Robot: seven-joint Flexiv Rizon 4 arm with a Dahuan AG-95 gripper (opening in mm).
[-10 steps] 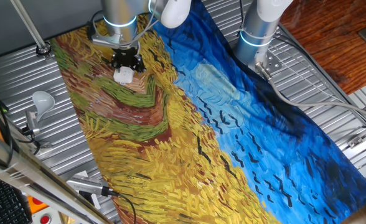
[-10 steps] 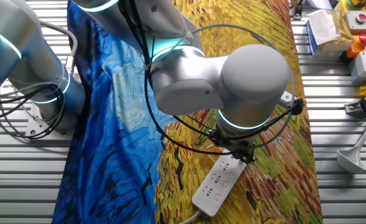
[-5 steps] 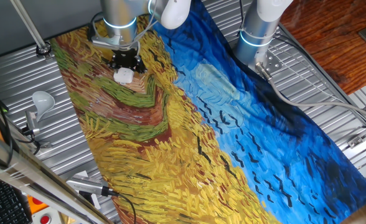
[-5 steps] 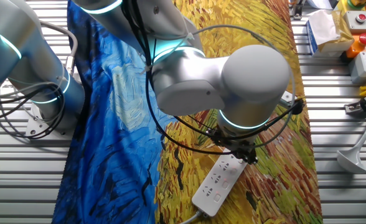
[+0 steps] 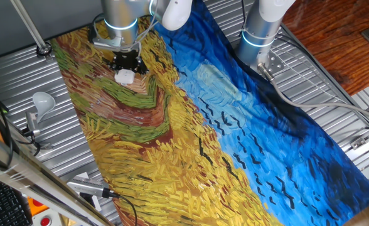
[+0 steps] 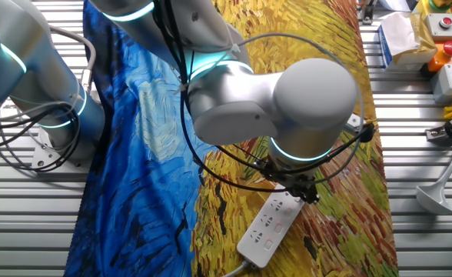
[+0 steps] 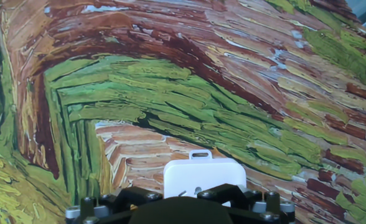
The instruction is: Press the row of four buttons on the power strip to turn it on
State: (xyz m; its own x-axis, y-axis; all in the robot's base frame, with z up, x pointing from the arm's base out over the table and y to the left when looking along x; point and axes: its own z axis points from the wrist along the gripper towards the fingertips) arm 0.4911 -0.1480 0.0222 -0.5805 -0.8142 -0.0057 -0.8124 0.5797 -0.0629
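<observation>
Power strip (image 6: 268, 225): smooth white plastic oblong with rounded ends, lying on the painted cloth (image 5: 147, 144) over the ribbed metal table (image 5: 21, 81), near the cloth's edge. Claw (image 6: 301, 192): black, over the strip's far end (finger state cannot be told).

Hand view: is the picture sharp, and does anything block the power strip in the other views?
Hand view: painted cloth and power strip sharp, lower edge hidden by the dark gripper. Other fixed view: the arm's bulky joint covers the strip's far end. One fixed view: strip tiny, no buttons discernible.
</observation>
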